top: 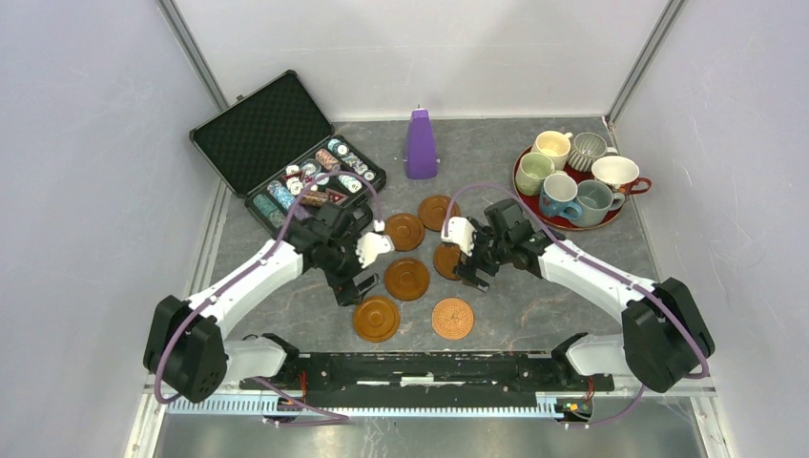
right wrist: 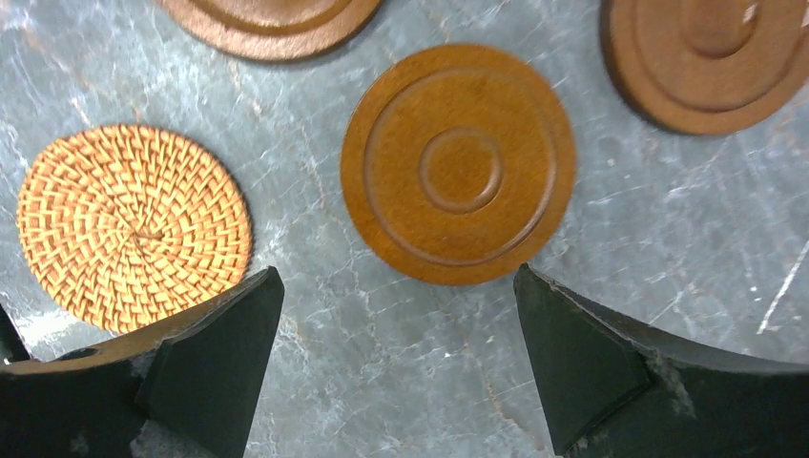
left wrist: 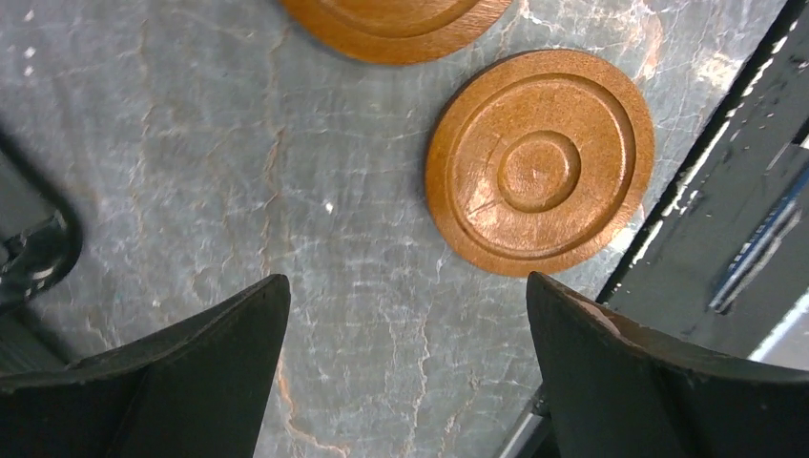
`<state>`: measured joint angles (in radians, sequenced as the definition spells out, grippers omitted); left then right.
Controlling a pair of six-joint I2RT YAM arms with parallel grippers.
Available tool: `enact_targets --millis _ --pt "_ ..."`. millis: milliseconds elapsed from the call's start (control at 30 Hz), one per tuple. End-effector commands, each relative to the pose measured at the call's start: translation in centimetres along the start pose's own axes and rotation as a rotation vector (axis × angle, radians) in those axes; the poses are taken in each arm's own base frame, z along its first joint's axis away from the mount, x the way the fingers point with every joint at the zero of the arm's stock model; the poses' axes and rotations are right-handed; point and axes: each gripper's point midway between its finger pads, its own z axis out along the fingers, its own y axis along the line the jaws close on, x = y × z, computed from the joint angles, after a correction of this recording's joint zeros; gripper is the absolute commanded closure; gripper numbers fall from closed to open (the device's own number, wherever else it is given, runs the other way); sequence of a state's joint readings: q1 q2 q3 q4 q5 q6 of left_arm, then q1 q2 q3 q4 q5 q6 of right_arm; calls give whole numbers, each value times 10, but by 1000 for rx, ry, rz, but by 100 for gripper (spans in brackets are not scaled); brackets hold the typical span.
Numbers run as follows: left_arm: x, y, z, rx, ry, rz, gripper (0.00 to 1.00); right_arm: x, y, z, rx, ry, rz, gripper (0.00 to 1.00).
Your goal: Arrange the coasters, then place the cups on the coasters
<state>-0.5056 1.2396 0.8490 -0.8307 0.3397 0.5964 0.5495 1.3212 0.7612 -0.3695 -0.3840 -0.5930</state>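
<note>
Left gripper [left wrist: 407, 286] gapes wide and empty over the table [left wrist: 191, 143], one coaster [left wrist: 540, 162] at its 1 o'clock. Right gripper [right wrist: 397, 277] is also wide and empty, a ringed coaster [right wrist: 458, 164] at 12, the woven coaster [right wrist: 134, 227] at 10. Cups [top: 558, 196] crowd the tray [top: 517, 184] at the table's 2 o'clock.

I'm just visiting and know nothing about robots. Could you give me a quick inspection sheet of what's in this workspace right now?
Surface: grey marbled table.
Job's things: six coasters lie loose mid-table, five glossy plus a woven coaster; six cups crowd the red tray, far right; no cup on a coaster.
Clutter: open black case of poker chips, far left; purple cone at the back.
Grippers: left gripper and right gripper hang by the coasters, jaws open, holding nothing.
Cables: purple cables follow both arms.
Surroundings: white walls, metal frame posts.
</note>
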Motion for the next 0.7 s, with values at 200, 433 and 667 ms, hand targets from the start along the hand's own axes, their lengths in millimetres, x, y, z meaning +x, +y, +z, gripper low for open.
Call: enact_targets --millis 200,433,667 --pt "-16 2 51 -99 20 66 6 14 15 11 -9 -19 -17 5" --pt "4 7 68 -107 99 89 18 14 23 20 -3 -31 -21 5" --pt "30 7 70 -128 147 84 26 13 26 28 8 -12 -47 5"
